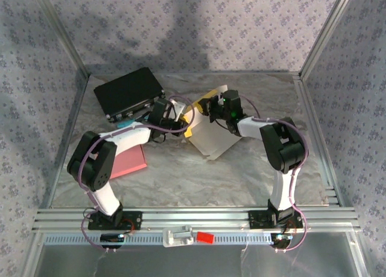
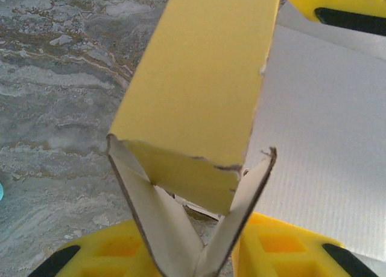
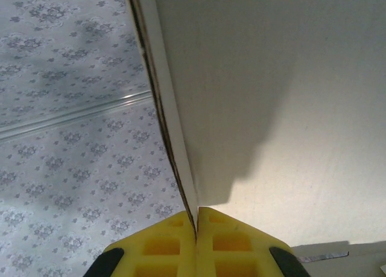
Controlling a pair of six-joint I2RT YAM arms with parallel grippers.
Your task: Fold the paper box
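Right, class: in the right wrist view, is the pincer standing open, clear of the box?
No, the right pincer is shut on a thin edge of the paper box.

No legible text, label, brand mark, number or sign in any view. Visible faces of paper box (image 2: 199, 96) plain yellow and white, unprinted.
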